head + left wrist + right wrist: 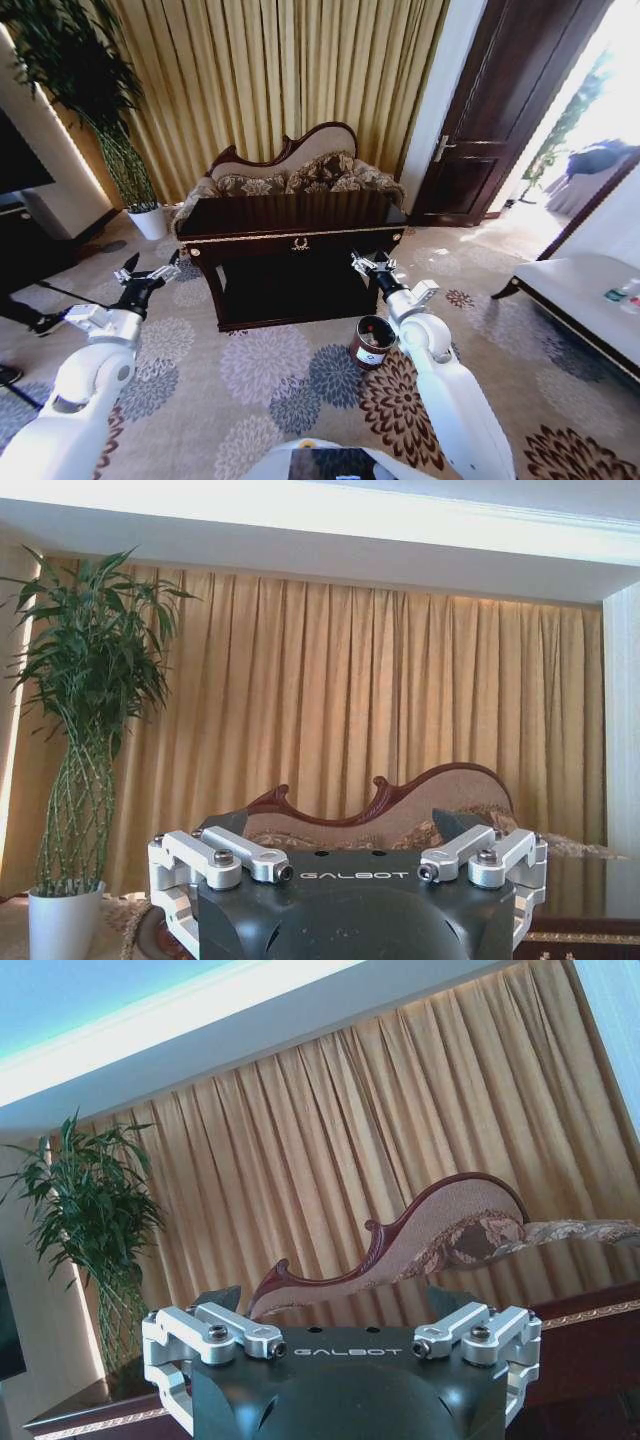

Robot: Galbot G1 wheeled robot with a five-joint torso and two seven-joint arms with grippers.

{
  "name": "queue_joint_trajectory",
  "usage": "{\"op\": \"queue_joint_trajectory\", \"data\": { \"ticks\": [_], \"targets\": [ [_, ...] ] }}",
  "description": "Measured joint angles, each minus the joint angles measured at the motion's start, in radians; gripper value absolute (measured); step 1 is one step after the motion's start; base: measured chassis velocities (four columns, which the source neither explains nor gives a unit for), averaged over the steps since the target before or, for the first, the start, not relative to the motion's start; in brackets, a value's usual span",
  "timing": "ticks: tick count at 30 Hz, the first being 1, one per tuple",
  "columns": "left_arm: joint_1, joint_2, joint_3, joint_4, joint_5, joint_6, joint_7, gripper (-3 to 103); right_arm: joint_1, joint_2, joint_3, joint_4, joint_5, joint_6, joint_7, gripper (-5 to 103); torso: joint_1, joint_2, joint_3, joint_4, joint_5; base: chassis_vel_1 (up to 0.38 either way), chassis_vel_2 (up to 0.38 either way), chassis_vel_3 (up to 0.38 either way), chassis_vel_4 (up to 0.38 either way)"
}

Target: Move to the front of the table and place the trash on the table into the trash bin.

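Ahead, table (297, 240) stands crosswise on carpet, long axis left-right, tabletop dark. Trash bin (373, 341) upright on floor just off its right front corner. Left gripper (150, 276) and right gripper (367, 267) raised, fingers spread, holding nothing.

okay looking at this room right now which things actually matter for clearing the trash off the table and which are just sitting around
Belongs to the job:
- table, straight ahead
- trash bin, on the carpet by the table's right front corner
- left gripper and right gripper, both raised before the table, empty
Trash on the tabletop cannot be made out.

Just there:
- sofa behind the table
- potted plant
- curtains
- door
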Motion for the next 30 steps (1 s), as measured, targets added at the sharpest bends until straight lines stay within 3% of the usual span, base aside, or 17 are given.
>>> {"op": "queue_joint_trajectory", "data": {
  "ticks": [30],
  "targets": [
    [0.009,-0.013,0.009,-0.017,0.007,-0.006,0.007,100,0.002,-0.001,-0.001,-0.003,0.028,0.003,-0.002,100,0.000,0.000,0.000,-0.0001,0.0000,0.077,-0.106,-0.076,0.107]
  ]
}}
